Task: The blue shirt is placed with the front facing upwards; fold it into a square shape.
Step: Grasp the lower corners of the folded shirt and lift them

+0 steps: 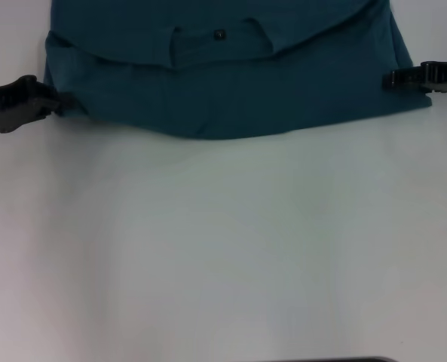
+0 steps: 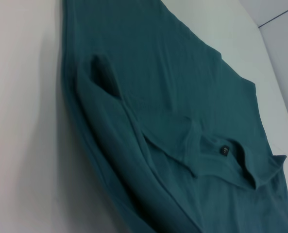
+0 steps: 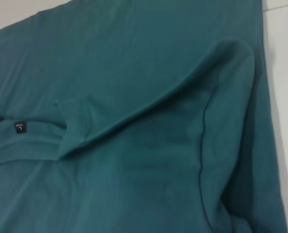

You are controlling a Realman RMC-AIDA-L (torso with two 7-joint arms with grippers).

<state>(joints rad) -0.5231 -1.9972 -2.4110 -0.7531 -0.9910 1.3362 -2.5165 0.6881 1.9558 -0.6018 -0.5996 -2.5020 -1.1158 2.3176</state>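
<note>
We see the blue shirt point(image 1: 231, 90) partly folded on the table point(image 1: 223, 249), not yet square. The left claw point(image 1: 57, 105) touches one edge and the right claw point(image 1: 393, 78) the other; the left one grips, but we cannot tell whether the right one does.

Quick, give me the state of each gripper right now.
Left gripper: at the left edge of the blue shirt; it grips.
Right gripper: at the shirt's right edge; cannot be told whether it grips.
</note>
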